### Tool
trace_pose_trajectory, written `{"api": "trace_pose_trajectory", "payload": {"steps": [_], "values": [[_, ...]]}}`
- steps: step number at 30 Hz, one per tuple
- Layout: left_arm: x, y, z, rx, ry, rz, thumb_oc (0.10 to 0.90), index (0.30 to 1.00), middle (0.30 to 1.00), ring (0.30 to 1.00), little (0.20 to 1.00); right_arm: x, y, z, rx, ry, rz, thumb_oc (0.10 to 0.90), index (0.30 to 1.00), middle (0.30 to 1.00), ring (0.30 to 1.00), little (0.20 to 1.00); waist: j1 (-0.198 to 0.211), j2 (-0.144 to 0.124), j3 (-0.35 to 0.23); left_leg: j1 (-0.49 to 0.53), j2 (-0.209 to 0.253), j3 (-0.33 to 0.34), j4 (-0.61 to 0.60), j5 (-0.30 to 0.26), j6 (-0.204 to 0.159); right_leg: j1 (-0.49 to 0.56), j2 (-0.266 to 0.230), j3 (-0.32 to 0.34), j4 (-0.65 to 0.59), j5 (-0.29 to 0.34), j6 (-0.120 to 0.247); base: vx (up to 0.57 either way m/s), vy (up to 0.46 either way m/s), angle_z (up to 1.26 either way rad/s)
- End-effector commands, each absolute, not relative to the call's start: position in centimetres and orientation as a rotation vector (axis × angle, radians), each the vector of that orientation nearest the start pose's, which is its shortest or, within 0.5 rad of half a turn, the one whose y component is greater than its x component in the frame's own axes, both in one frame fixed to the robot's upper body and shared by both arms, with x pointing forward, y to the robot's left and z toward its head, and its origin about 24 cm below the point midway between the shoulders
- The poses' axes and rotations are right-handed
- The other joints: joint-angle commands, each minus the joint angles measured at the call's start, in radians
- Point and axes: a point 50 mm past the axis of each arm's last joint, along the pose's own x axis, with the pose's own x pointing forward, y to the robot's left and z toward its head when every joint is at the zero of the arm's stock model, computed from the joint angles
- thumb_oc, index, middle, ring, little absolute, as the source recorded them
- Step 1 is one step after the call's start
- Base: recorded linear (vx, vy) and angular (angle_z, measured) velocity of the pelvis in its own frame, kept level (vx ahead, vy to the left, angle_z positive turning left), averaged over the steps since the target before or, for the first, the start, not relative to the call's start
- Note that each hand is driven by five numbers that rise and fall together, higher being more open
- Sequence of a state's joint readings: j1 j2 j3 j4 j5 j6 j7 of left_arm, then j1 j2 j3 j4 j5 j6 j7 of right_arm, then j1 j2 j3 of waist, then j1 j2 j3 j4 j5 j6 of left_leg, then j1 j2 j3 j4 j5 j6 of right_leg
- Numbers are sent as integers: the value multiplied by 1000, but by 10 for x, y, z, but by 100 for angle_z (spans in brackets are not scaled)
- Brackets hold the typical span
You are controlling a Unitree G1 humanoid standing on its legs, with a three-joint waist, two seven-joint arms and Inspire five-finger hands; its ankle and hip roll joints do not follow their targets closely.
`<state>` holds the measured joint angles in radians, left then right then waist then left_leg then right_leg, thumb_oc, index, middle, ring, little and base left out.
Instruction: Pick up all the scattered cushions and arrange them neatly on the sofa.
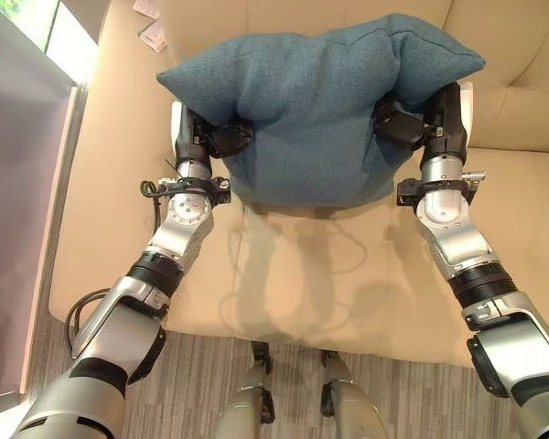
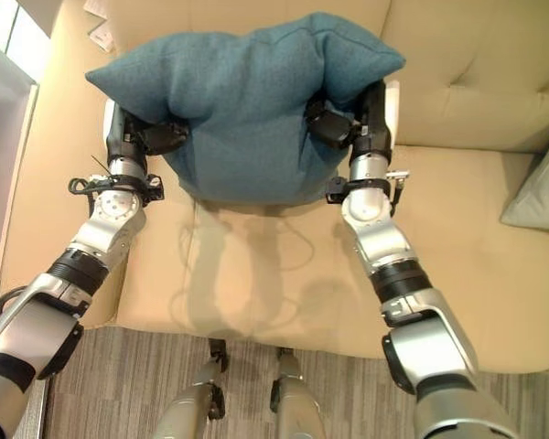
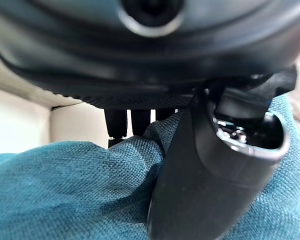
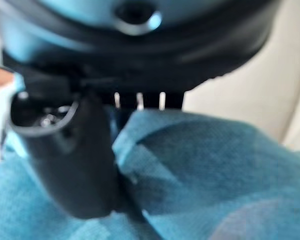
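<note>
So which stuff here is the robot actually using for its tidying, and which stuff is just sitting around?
For the job:
- teal cushion, pinched between both hands
- left hand and right hand, each gripping a side
- beige sofa, where the cushion goes

Just lying about:
- grey cushion at the sofa's right end
- white paper tags on the sofa's left arm

Both arms reach forward, wrists level. The left robot hand (image 1: pixel 221 139) and the right robot hand (image 1: pixel 410 123) each pinch, thumb against fingers, with cloth caught between.

Teal cushion (image 1: pixel 316 101) (plain weave), beige sofa (image 1: pixel 284 293).
</note>
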<state>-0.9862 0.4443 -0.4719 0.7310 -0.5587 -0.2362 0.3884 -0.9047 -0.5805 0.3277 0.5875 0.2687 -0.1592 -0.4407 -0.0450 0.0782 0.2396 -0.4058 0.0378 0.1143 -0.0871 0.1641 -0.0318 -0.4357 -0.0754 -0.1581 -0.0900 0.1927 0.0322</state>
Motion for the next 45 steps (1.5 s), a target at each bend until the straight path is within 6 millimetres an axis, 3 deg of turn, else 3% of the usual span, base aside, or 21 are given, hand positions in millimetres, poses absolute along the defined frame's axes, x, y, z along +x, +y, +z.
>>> {"api": "trace_pose_trajectory", "payload": {"steps": [1, 13, 14, 15, 16, 17, 22, 23, 29, 30, 31, 34, 36, 37, 39, 40, 44, 45], "values": [[377, 95, 306, 72, -815, -130, 400, 300, 300, 300, 300, 363, -137, 319, -218, -920, -76, 400, 300, 300, 300, 300, -2, -36, -51, -30, -19, -33, 0, -47, -70, 10, -19, 32, 3, -79, 128, 0, 0, 0], [380, 93, 301, 178, -809, -114, 400, 300, 300, 300, 300, 366, -137, 304, -301, -901, -105, 400, 300, 300, 300, 300, -10, -31, -40, -74, -18, -30, 0, -45, -74, -37, -17, 37, 3, -75, 130, -6, -5, 1], [381, 94, 303, 194, -808, -107, 670, 705, 705, 705, 705, 366, -138, 306, -322, -912, -126, 444, 366, 366, 366, 366, -11, -31, -40, -80, -20, -30, 0, -39, -73, -42, -17, 37, 3, -70, 131, 0, 0, 0], [382, 94, 305, 204, -805, -99, 800, 900, 900, 900, 900, 366, -139, 308, -343, -923, -151, 530, 495, 495, 495, 495, -12, -29, -40, -78, -19, -30, 0, -44, -73, -41, -16, 38, 3, -73, 132, 0, 0, 0], [382, 94, 305, 204, -806, -99, 800, 900, 900, 900, 900, 366, -139, 308, -344, -923, -152, 596, 594, 594, 594, 594, -12, -29, -39, -78, -19, -30, 0, -44, -73, -41, -16, 38, 3, -73, 132, 0, 0, 0], [385, 99, 310, 228, -807, -68, 800, 900, 900, 900, 900, 366, -145, 312, -394, -937, -211, 800, 900, 900, 900, 900, -13, -26, -38, -79, -19, -30, 0, -45, -73, -43, -16, 38, 3, -74, 133, 0, 0, 0], [390, 117, 309, 256, -780, 12, 800, 900, 900, 900, 900, 369, -166, 314, -491, -913, -325, 800, 900, 900, 900, 900, -11, -24, -38, -73, -20, -28, 0, -48, -70, -38, -16, 40, 3, -77, 134, 1, 0, -1], [394, 130, 308, 267, -746, 60, 800, 900, 900, 900, 900, 372, -181, 313, -523, -872, -376, 800, 900, 900, 900, 900, -11, -22, -41, -66, -20, -30, 0, -50, -70, -32, -16, 42, 3, -77, 134, 0, 0, 0], [398, 160, 306, 319, -702, 163, 800, 900, 900, 900, 900, 375, -216, 307, -569, -786, -475, 800, 900, 900, 900, 900, -13, -18, -52, -49, -21, -30, 0, -56, -69, -19, -16, 39, 3, -80, 132, 8, -3, -1], [397, 173, 305, 330, -693, 200, 800, 900, 900, 900, 900, 374, -233, 303, -581, -747, -520, 800, 900, 900, 900, 900, -12, -18, -56, -44, -20, -28, 0, -58, -68, -14, -16, 38, 3, -81, 132, 11, -11, -4], [397, 173, 305, 330, -693, 201, 800, 900, 900, 900, 900, 374, -233, 304, -580, -748, -520, 800, 900, 900, 900, 900, -13, -19, -57, -48, -21, -28, 0, -52, -68, -18, -17, 38, 3, -76, 131, 0, 0, 0], [395, 194, 296, 355, -663, 241, 800, 900, 900, 900, 900, 369, -265, 293, -591, -670, -583, 800, 900, 900, 900, 900, -15, -20, -69, -32, -20, -28, 0, -65, -67, -4, -17, 36, 3, -83, 131, 28, -7, 1], [394, 199, 293, 353, -654, 245, 800, 900, 900, 900, 900, 367, -272, 290, -593, -654, -592, 800, 900, 900, 900, 900, -15, -21, -72, -30, -20, -27, 0, -66, -66, -2, -16, 36, 3, -83, 131, 17, -2, 0], [390, 209, 286, 355, -649, 245, 800, 900, 900, 900, 900, 362, -287, 279, -592, -611, -603, 800, 900, 900, 900, 900, -16, -22, -79, -25, -20, -28, 0, -63, -65, 3, -17, 34, 3, -81, 130, 0, 0, 0], [387, 212, 280, 343, -648, 238, 800, 900, 900, 900, 900, 359, -293, 271, -599, -588, -603, 800, 900, 900, 900, 900, -15, -23, -85, -15, -19, -27, 0, -72, -64, 11, -15, 34, 3, -87, 130, 43, -16, 0], [381, 220, 268, 327, -637, 236, 800, 900, 900, 900, 900, 352, -302, 257, -615, -555, -594, 800, 900, 900, 900, 900, -16, -27, -94, -12, -19, -28, 0, -69, -61, 14, -15, 32, 3, -86, 127, 38, -30, 1], [362, 227, 233, 234, -621, 216, 800, 900, 900, 900, 900, 333, -308, 212, -619, -479, -542, 800, 900, 900, 900, 900, -15, -33, -117, 11, -16, -30, 0, -77, -58, 39, -13, 26, 3, -95, 122, 41, -23, 0], [362, 227, 232, 234, -619, 215, 800, 900, 900, 900, 900, 332, -308, 212, -620, -478, -542, 800, 900, 900, 900, 900, -14, -34, -118, 11, -16, -30, 0, -77, -58, 39, -13, 26, 3, -95, 122, 47, -16, -2]]}}
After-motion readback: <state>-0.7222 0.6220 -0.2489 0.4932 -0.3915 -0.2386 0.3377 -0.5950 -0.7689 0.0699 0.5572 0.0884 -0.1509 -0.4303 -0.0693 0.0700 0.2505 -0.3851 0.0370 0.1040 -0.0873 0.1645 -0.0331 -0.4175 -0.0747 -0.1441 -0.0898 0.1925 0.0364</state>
